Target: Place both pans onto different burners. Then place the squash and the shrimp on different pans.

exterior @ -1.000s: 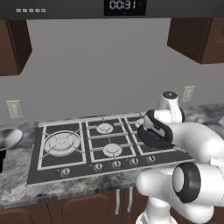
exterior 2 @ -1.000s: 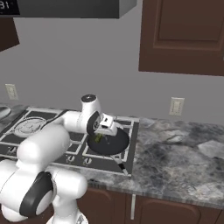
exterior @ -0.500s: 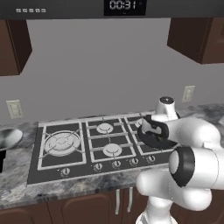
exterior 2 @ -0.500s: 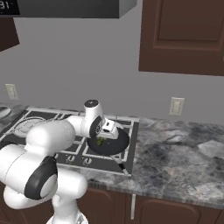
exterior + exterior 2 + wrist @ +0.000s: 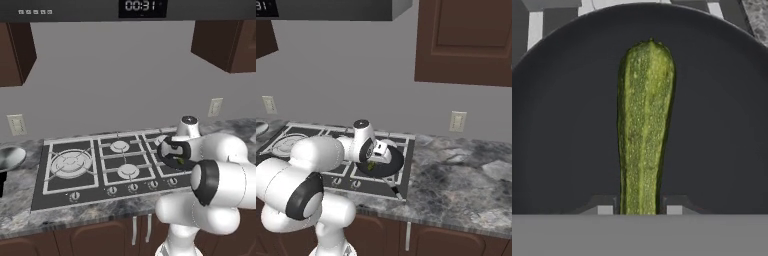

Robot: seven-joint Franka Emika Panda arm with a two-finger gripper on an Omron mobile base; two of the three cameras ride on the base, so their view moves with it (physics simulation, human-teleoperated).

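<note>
A flat matte-black pan (image 5: 392, 161) rests on the right-hand burner of the dark cooktop (image 5: 45, 192). In the hand view the black pan (image 5: 567, 125) spreads under a long green squash (image 5: 643, 125). My gripper (image 5: 639, 209) is low over the pan, and its two fingertips (image 5: 604, 208) press against the near end of the squash, shut on it. From the base views the squash (image 5: 371, 166) peeks out below the hand. The silver bowl-shaped pan (image 5: 10, 157) sits on the counter left of the cooktop. The shrimp is out of view.
Free burners lie left of the black pan: a large ring (image 5: 70, 162) and two smaller ones (image 5: 120, 146) (image 5: 128, 171). Grey stone counter (image 5: 466, 185) stretches to the right of the cooktop. Dark cabinets hang above on both sides.
The hand has come down toward the black pan with the squash in it, and the arm's elbow has swung closer to the cameras.
</note>
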